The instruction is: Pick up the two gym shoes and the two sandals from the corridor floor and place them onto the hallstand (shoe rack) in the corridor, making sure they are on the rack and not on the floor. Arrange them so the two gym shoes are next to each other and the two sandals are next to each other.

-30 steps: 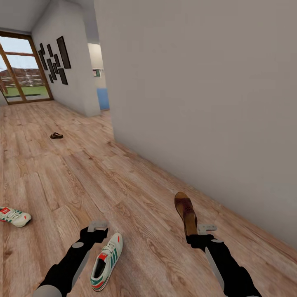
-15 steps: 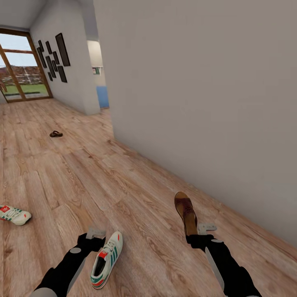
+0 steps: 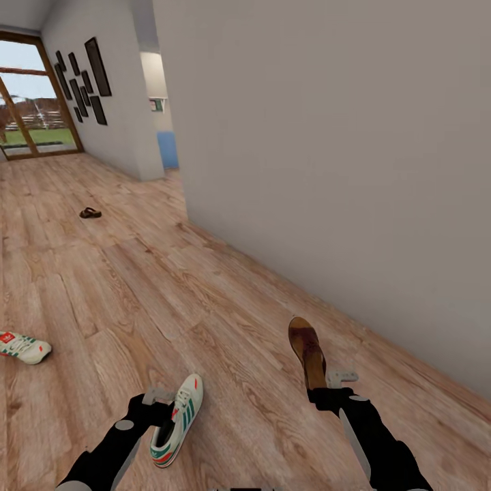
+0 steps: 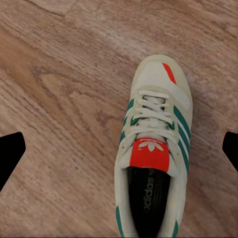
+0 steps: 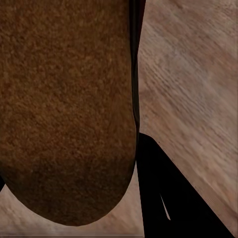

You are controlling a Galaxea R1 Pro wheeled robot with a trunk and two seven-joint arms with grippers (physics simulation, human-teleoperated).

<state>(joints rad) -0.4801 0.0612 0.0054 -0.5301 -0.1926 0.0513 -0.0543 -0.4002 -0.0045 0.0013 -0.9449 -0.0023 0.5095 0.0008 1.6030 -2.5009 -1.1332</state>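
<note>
A white gym shoe [image 3: 179,418] with green stripes lies on the corridor floor [image 3: 136,300] by my left gripper [image 3: 162,405]. In the left wrist view this gym shoe [image 4: 152,148] sits below the open left gripper [image 4: 124,145], whose dark fingertips [image 4: 11,154] stand wide apart, the shoe nearer one of them. The second gym shoe [image 3: 24,348] lies at the far left. My right gripper [image 3: 329,386] is shut on the heel end of a brown sandal [image 3: 307,348]; its tan insole [image 5: 64,109] fills most of the right wrist view. The other sandal [image 3: 90,213] lies far down the corridor. The hallstand is out of view.
A long grey wall [image 3: 341,170] runs along the right, close to the right arm. Dark picture frames [image 3: 85,78] hang on the far wall, beside a large window [image 3: 31,116]. A doorway with a blue panel [image 3: 168,150] opens past the wall's corner.
The head view has shifted a little. My left gripper has come back and down to the near gym shoe's side. The right gripper still holds the sandal as before.
</note>
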